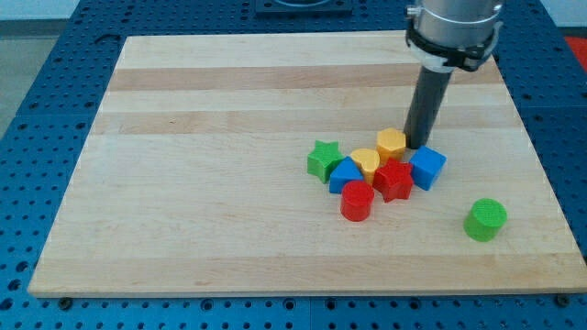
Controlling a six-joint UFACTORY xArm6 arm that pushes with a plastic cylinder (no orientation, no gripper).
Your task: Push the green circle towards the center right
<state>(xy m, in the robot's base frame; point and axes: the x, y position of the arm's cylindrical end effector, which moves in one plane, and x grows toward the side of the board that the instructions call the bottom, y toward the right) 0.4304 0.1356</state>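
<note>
The green circle (pixel 484 219) is a short green cylinder standing alone near the board's lower right. My tip (pixel 421 145) is at the end of the dark rod, up and to the left of the green circle, well apart from it. The tip stands just right of the yellow hexagon (pixel 392 142) and just above the blue cube (pixel 427 168), at the top right of a cluster of blocks.
The cluster at the board's middle right holds a green star (pixel 324 159), a blue block (pixel 345 174), a yellow heart (pixel 366 162), a red star (pixel 394 180) and a red cylinder (pixel 357 201). The wooden board (pixel 202 137) lies on a blue perforated table.
</note>
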